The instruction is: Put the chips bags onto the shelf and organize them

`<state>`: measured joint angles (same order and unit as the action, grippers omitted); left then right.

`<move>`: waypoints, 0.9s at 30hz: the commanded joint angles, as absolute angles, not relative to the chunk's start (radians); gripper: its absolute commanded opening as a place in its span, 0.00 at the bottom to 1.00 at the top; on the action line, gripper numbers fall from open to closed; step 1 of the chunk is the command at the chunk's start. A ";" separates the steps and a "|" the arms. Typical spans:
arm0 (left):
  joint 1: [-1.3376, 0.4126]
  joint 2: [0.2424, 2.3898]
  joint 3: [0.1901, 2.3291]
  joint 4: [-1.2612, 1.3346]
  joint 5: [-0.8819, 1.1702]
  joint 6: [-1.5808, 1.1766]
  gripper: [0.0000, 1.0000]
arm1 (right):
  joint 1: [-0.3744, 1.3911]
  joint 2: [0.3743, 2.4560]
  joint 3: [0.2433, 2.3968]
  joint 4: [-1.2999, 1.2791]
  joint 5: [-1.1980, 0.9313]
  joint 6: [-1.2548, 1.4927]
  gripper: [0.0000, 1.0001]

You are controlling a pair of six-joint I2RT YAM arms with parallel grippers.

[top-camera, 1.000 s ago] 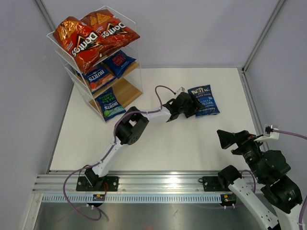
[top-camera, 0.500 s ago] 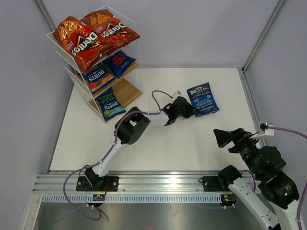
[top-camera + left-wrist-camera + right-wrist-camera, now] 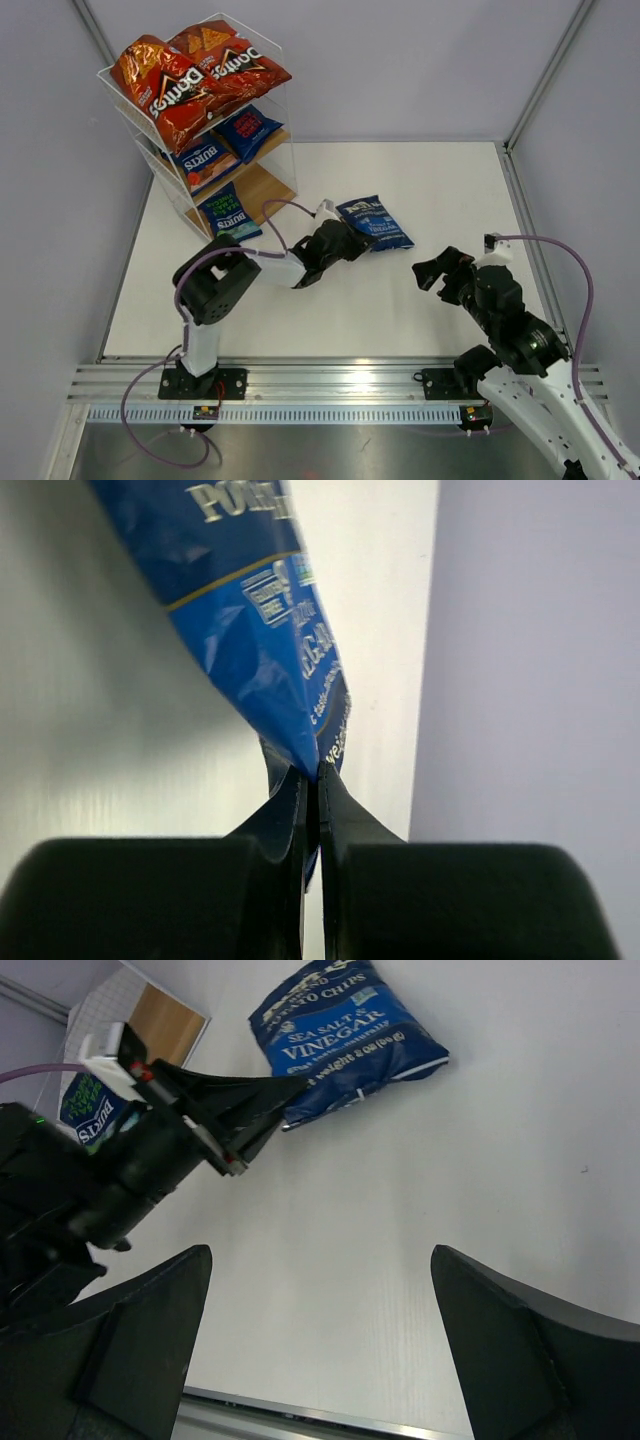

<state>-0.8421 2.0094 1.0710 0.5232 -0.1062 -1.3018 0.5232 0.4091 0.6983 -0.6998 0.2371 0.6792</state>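
Observation:
The white wire shelf (image 3: 262,188) stands at the back left. Two red Doritos bags (image 3: 165,85) lie on its top tier. Dark blue Burts bags (image 3: 205,160) fill the middle tier, and another Burts bag (image 3: 230,212) sits on the bottom board. My left gripper (image 3: 347,238) is shut on the edge of a blue Kettle bag (image 3: 376,222) at mid-table. The left wrist view shows the jaws (image 3: 315,777) pinching the bag's (image 3: 250,610) lower seam. The right gripper (image 3: 430,272) hovers open and empty right of it, looking down at the bag (image 3: 345,1035) between its wide fingers (image 3: 320,1250).
A metal rail (image 3: 330,385) runs along the near table edge. Grey walls close in the back and both sides. A purple cable (image 3: 560,260) loops off the right wrist. Bare white tabletop (image 3: 330,310) lies between the two arms.
The left gripper closed on the Kettle bag and lifted and carried it left across the table toward the shelf. The right arm swung left and forward, still open.

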 commanded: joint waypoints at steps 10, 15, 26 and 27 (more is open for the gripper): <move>-0.871 1.677 0.677 1.049 -0.227 -1.272 0.00 | 0.520 0.427 0.399 -0.160 -0.075 0.988 1.00; -0.896 1.628 0.575 1.272 -0.259 -1.212 0.00 | 0.520 0.405 0.391 -0.147 -0.043 1.075 1.00; -0.977 1.585 0.472 1.664 -0.196 -0.907 0.00 | 0.522 0.486 0.270 0.135 -0.078 1.473 1.00; -0.986 1.566 0.469 1.664 -0.193 -0.872 0.00 | 0.522 0.497 0.267 0.143 -0.083 1.491 1.00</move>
